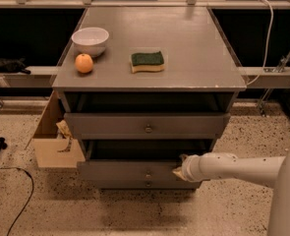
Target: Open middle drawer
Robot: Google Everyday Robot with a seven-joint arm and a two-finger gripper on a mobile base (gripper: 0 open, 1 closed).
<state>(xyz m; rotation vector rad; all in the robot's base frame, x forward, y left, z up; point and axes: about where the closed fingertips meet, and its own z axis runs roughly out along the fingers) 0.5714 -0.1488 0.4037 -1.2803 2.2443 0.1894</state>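
Observation:
The middle drawer is the grey front with a small round knob, low on the grey cabinet, with a dark gap above it. My gripper comes in from the right on a white arm and sits against the right part of that front, near its upper edge and right of the knob. Above is the taller top drawer, with its own knob. Just below the middle drawer, the narrow bottom drawer front shows.
On the cabinet top stand a white bowl, an orange and a green-and-yellow sponge. An open cardboard box stands on the floor at the cabinet's left. A black cable lies on the speckled floor.

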